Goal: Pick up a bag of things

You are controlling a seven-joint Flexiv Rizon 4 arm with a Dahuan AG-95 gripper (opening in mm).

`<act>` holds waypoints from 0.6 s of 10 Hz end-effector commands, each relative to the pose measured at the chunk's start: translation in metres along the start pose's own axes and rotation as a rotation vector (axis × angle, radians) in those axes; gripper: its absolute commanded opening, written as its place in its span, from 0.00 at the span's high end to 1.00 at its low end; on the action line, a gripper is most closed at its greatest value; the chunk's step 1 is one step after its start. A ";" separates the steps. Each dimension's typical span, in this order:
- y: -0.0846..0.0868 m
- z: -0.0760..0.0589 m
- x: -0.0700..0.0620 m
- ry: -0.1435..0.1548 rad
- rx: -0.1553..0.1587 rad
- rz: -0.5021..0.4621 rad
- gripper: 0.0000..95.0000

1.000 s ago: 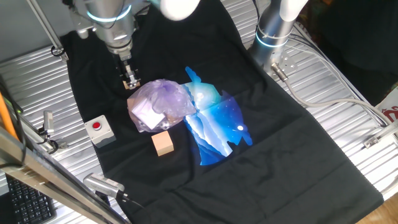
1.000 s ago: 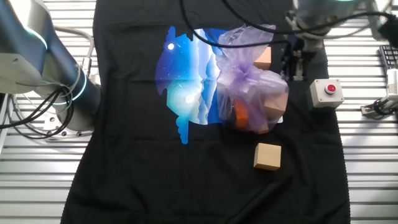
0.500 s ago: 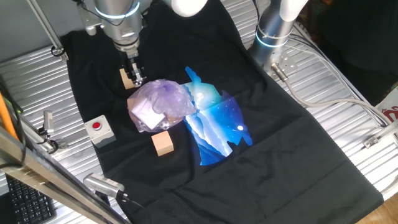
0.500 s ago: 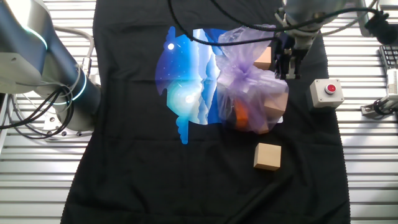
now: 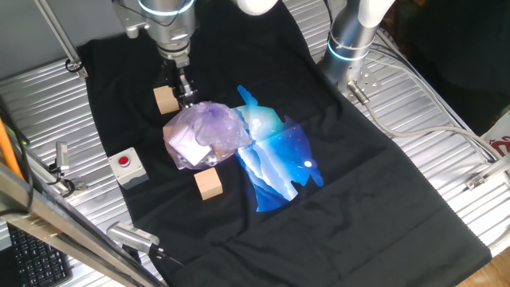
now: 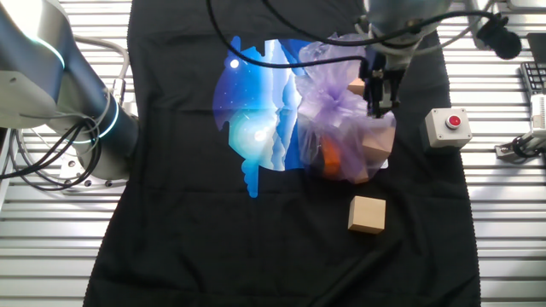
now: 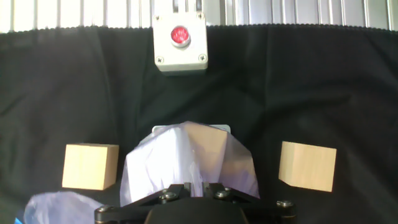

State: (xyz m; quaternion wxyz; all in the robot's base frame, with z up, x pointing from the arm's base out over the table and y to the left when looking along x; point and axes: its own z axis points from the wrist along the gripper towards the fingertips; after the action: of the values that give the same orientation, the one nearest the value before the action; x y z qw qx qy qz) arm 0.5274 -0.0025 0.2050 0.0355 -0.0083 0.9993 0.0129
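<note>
The bag of things [image 5: 203, 135] is a wrinkly pale purple plastic bag on the black cloth, with tan and white blocks showing through. It also shows in the other fixed view [image 6: 341, 128] and in the hand view [image 7: 186, 155]. My gripper [image 5: 187, 97] hangs over the bag's far edge, fingers pointing down, well above the plastic [image 6: 375, 107]. In the hand view the gripper [image 7: 199, 185] has its fingers close together with only a thin gap. I see nothing held between them.
A bare tan cube [image 5: 166, 100] lies just left of the gripper and another [image 5: 209, 184] lies in front of the bag. A grey box with a red button [image 5: 127, 166] sits at the cloth's edge. The blue-and-white print [image 5: 279, 159] lies right of the bag.
The gripper has moved sideways from over the tan cube to the bag's edge. The bag and cubes have not moved.
</note>
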 end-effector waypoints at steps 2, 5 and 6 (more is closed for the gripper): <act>-0.001 0.003 0.011 -0.009 -0.016 -0.016 0.00; 0.002 0.000 0.023 0.020 -0.004 0.007 0.00; 0.004 -0.001 0.023 0.022 -0.002 0.010 0.00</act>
State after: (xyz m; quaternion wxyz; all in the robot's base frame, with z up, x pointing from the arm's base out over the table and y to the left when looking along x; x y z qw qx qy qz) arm 0.5041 0.0022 0.2059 0.0217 -0.0026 0.9997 0.0143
